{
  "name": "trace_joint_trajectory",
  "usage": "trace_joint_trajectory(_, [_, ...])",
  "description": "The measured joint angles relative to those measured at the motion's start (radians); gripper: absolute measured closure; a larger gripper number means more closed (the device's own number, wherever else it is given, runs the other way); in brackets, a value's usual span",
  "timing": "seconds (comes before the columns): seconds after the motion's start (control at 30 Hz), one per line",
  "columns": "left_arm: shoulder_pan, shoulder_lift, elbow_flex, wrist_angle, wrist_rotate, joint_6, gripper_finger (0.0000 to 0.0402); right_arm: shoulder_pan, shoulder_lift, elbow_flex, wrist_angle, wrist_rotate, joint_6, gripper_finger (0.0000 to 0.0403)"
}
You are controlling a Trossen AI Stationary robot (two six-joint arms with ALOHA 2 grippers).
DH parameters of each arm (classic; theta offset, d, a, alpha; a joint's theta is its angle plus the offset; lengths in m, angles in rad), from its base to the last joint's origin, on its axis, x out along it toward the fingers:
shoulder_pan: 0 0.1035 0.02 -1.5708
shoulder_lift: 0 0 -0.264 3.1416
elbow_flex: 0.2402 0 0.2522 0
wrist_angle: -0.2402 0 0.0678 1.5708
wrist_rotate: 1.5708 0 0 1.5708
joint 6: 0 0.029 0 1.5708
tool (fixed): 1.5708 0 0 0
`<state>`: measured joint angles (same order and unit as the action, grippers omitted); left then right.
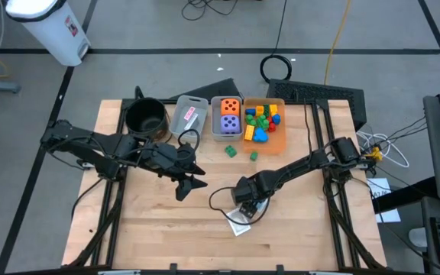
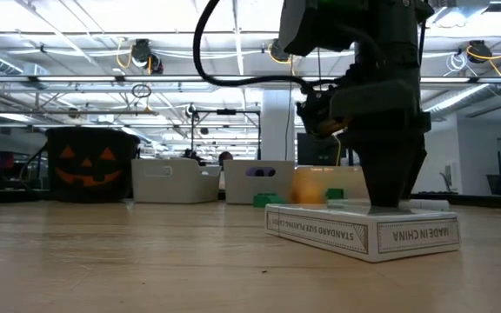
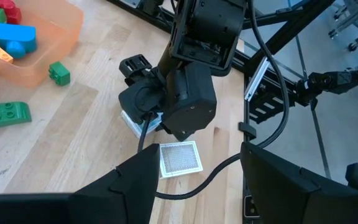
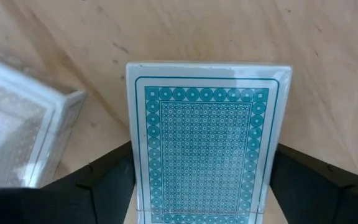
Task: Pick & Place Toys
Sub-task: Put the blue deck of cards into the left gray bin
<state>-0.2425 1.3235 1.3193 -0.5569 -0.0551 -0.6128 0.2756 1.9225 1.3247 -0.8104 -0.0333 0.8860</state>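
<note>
**Card pack lies directly under the right end effector, long axis between the fingers**

The right end effector [image 1: 244, 208] is seen lowered onto the flat white pack of playing cards with a teal patterned back [image 4: 207, 140], which lies on the light wooden tabletop [image 1: 159, 229] well in front of the translucent orange plastic bin [image 1: 275, 140] that holds the coloured plastic blocks [image 1: 260, 122]. In the right wrist view the pack is framed squarely between the two dark fingers [image 4: 107, 180], one at each long edge, so the long axis runs straight out from the wrist and the fingers have closed across the short width. The fingers are closed against the pack's edges; no firm grip can be confirmed. Beside the pack, away from the bin, a second white card box [image 4: 23, 121] is lying close, and it could be nudged by the fingers.

The left end effector [image 1: 189, 182] is held above the tabletop nearer the bin, parted and empty. The right arm is judged plainly the nearer to the pack. Two loose green blocks [image 1: 231, 152] lie just in front of the bin.
</note>
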Motion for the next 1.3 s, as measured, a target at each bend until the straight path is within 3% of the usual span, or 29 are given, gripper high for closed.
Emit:
trace_joint_trajectory(0.23, [0.0, 0.0, 0.0, 0.0, 0.0, -0.001, 0.017, 0.0, -0.089, 0.0, -0.05, 0.003, -0.053, 0.0107])
trace_joint_trajectory(0.47, [0.0, 0.0, 0.0, 0.005, 0.0, -0.041, 0.0169, 0.0, -0.282, 0.0, -0.057, 0.017, -0.061, 0.0096])
trace_joint_trajectory(0.8, [0.094, 0.008, 0.0, 0.151, 0.006, -0.359, 0.0169, -0.002, -0.532, 0.0, 0.016, 0.189, -0.087, 0.0102])
trace_joint_trajectory(1.3, [0.267, 0.317, -0.001, 0.48, 0.43, -0.53, 0.0169, -0.012, -0.535, 0.0, 0.087, 0.215, -0.211, 0.0104])
